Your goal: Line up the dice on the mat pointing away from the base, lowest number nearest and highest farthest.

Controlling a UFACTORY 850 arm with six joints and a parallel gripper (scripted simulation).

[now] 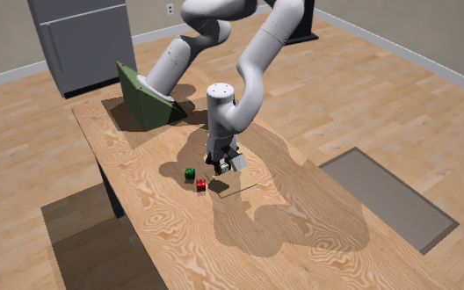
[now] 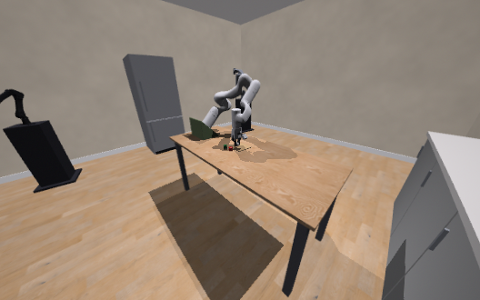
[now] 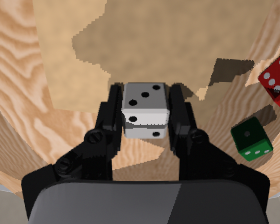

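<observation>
A white die (image 3: 145, 108) with three pips up sits at the edge of the tan mat (image 3: 144, 23) nearest the base. I cannot tell how much of it rests on the mat. My gripper (image 3: 145, 99) points straight down over it. The fingers stand just off the die's two sides, slightly open, so it lies loose between them. In the top view the gripper (image 1: 222, 167) is low over the mat (image 1: 235, 181). A green die (image 1: 189, 173) and a red die (image 1: 200, 184) lie on the bare table just left of the mat. Both also show in the wrist view, green (image 3: 252, 137) and red (image 3: 279, 82).
My arm's green wedge mount (image 1: 148, 101) stands at the far end of the table. A grey fridge (image 1: 80, 41) stands behind it. The table's left edge (image 1: 106, 176) runs well away from the green die. A grey floor panel (image 1: 392, 198) lies to the right.
</observation>
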